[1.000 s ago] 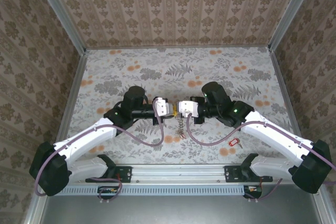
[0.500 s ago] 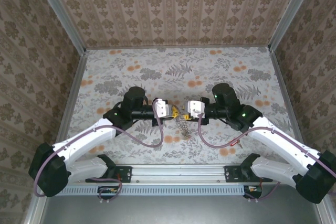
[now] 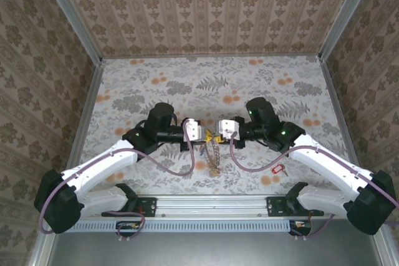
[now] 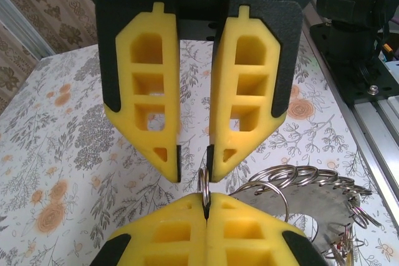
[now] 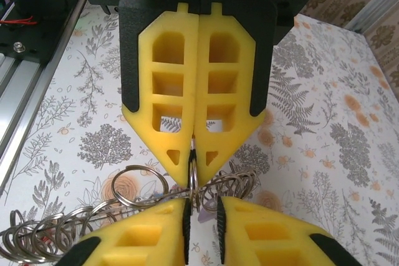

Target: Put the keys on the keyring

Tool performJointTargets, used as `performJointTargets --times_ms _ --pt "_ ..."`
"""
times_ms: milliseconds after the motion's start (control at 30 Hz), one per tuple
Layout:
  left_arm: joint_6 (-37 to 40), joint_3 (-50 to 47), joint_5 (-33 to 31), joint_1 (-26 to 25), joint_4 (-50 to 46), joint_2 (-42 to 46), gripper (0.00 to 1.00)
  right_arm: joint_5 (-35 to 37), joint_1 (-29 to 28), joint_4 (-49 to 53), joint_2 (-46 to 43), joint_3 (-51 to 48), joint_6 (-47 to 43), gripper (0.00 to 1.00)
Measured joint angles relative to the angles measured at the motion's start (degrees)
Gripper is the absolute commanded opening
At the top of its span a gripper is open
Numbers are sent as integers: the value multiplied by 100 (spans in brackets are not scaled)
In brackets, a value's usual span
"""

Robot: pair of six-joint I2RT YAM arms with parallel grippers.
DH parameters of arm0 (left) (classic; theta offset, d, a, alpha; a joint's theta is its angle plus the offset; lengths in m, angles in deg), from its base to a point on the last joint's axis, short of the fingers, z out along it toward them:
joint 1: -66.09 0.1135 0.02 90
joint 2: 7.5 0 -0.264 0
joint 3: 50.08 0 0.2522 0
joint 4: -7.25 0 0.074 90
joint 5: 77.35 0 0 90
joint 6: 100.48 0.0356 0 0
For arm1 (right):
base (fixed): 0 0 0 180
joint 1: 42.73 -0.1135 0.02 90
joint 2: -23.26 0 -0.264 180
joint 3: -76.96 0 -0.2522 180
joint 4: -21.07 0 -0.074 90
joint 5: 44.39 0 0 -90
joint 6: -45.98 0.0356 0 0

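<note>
Keyring [image 3: 214, 154] is hanging in the air between the two sets of fingers, with its top loop [image 4: 204, 185] standing edge-on at the tips and the bulk of strung rings dangling below and off to one side of them. Left gripper [image 4: 206, 207] is clamping that loop, fingers pressing together with only the wire between the pads. Right gripper [image 5: 201, 207] is facing it tip to tip, fingers standing slightly apart, the loop sitting in the narrow gap nearer one pad and not pinched as far as I can tell. Red key [image 3: 278, 168] is lying on the table [image 3: 156, 85], well apart from both sets of fingers and beside the right forearm; neither grip is holding a key. Risks, judging from this: the left pads are gripping only a thin sliver of wire right at their tips, so the dangling bundle could be twisting the loop out and dropping the whole ring. Right fingers closing off-centre could be pushing the loop sideways instead of catching it, or the foam tips could be colliding, since they are nearly touching. If the right side is backing off for the key, a pad dragging on the loop could be yanking it from the left grip. The split in the ring isn't showing, so threading could be starting at the wrong spot.
</note>
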Motion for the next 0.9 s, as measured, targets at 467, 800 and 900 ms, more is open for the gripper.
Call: performJointTargets --times_ms 467,800,900 --pt "-304 -232 26 258 317 737 40 -494 254 -1899 -273 -951 1421 0" --pt "-612 -376 109 339 551 1327 38 -981 352 -5302 -293 -1698 3615 0" --pt "-612 -374 105 339 555 1320 38 -1137 352 -5698 -286 -1703 3842 0"
